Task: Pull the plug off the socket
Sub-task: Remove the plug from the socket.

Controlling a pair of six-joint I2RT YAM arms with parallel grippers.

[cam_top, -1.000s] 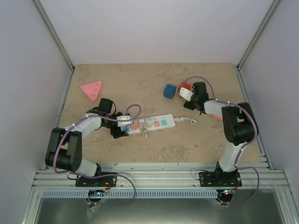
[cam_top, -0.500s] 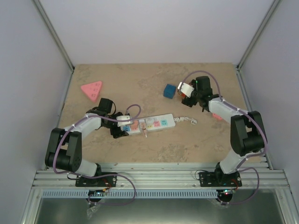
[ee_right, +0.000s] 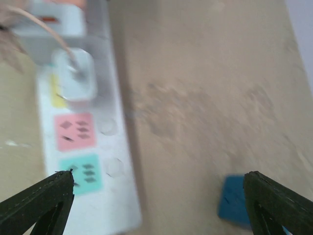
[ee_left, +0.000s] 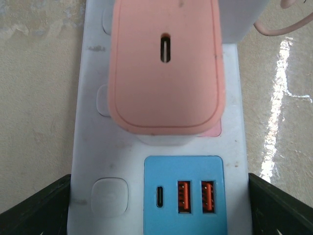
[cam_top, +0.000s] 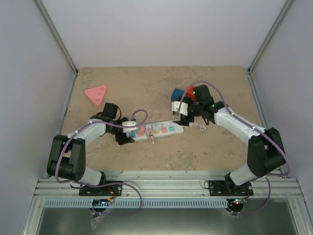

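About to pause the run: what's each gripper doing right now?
Left gripper: closed on the socket, one finger on each side.
Right gripper: open, holding nothing.

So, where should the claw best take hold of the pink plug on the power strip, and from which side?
Grip the pink plug by its two flat sides that face the long edges of the power strip, coming straight down from above. It stands upright as a rounded block, those sides are free, and a white adapter sits close along the strip.
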